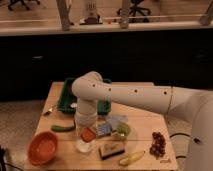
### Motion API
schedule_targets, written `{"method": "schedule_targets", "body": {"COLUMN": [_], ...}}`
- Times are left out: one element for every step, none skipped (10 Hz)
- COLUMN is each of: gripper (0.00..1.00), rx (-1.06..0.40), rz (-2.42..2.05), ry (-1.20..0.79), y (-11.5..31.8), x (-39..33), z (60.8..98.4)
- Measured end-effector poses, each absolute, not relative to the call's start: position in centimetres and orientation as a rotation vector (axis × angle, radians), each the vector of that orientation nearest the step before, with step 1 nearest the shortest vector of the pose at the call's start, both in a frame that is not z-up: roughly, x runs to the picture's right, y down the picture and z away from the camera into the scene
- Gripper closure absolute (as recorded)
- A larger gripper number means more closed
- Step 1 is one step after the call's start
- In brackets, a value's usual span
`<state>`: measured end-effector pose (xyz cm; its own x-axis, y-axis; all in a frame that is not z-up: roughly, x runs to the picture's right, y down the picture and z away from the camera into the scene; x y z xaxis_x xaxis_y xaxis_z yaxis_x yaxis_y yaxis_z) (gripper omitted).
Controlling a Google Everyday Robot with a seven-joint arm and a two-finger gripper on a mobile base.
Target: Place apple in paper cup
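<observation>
My gripper (pixel 87 131) hangs below the white arm over the front left of the wooden table (pixel 145 120). It is shut on the apple (pixel 89 134), a small orange-red fruit, and holds it just above the paper cup (pixel 83 146). The cup is short and white, and it stands upright right under the apple, partly hidden by the gripper.
An orange bowl (pixel 44 148) stands left of the cup, with a green vegetable (pixel 63 128) behind it. A green tray (pixel 66 98) lies at the back. To the right are a yellow-green fruit (pixel 123 130), a blue packet (pixel 106 128), a sponge-like block (pixel 111 149), a banana (pixel 131 158) and a dark cluster (pixel 159 144).
</observation>
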<state>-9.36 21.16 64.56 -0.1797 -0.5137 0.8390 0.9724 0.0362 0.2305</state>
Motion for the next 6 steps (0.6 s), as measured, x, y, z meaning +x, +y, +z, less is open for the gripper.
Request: {"method": "schedule_targets", "body": {"gripper": [1.0,1.0,1.0,1.0,1.0,1.0], "rx": [-0.628,-0.627,-0.626,-0.624,-0.623,-0.621], "rz": [-1.493,-1.493,-1.492,-1.491,-1.492,-1.494], "ry": [-0.997,-0.999,-1.0,-1.002,-1.003,-1.006], "y": [21.27,21.33,21.35,21.39,21.43,21.48], "x": [-9.57,-9.75,-9.81,-9.91,-9.99,-10.19], "z": [64.8,64.94,65.0,65.09,65.11,65.12]}}
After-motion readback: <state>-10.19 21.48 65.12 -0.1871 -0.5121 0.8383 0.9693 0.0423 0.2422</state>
